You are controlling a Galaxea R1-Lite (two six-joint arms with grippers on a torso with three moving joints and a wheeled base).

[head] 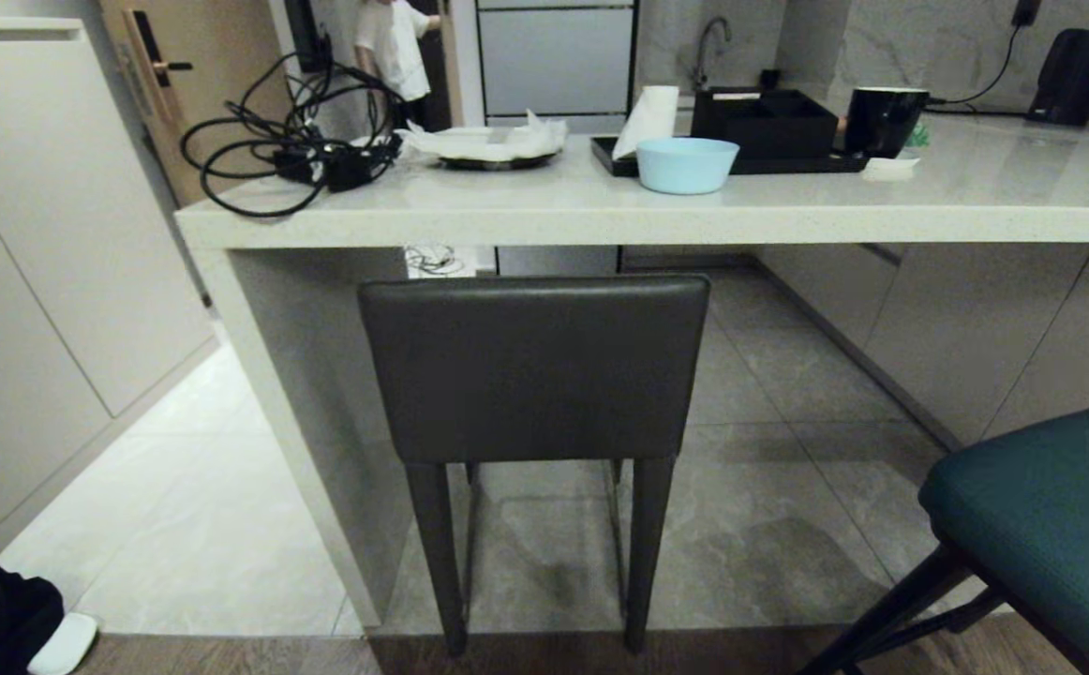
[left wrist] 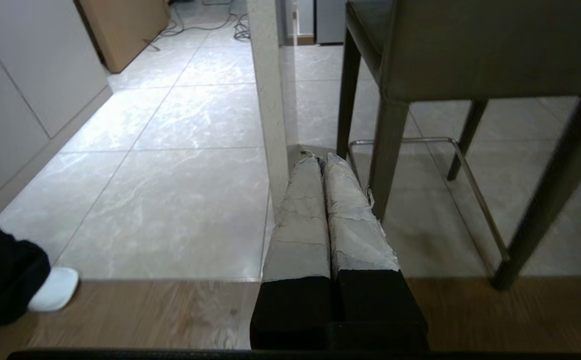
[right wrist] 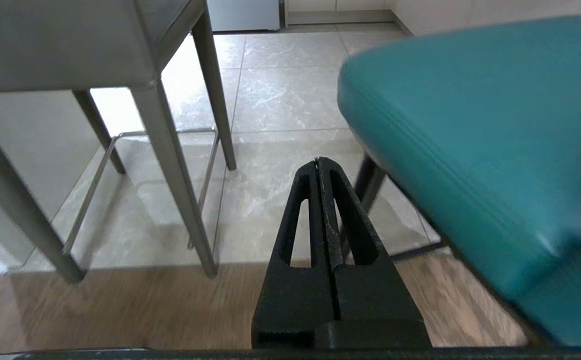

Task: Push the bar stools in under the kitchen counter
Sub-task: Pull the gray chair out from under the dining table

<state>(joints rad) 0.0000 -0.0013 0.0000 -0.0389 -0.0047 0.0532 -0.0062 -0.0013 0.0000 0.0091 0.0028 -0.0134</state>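
Note:
The dark grey-brown bar stool (head: 533,366) with a flat square backrest stands straight ahead, its back just below the edge of the kitchen counter (head: 601,220) and its seat under the slab. The teal bar stool (head: 1060,506) stands at the lower right, out from the counter on the wood floor. Neither arm shows in the head view. My left gripper (left wrist: 319,159) hangs low with its taped fingers shut together, empty, beside the grey stool's leg (left wrist: 388,150). My right gripper (right wrist: 319,161) is shut and empty, between the grey stool (right wrist: 70,45) and the teal stool (right wrist: 475,130).
The counter's white end panel (head: 310,431) stands left of the grey stool. On the counter lie a cable tangle (head: 291,141), a blue bowl (head: 687,164) and a black tray (head: 751,164). White cabinets (head: 29,262) line the left. A person's foot (head: 62,642) is at the lower left.

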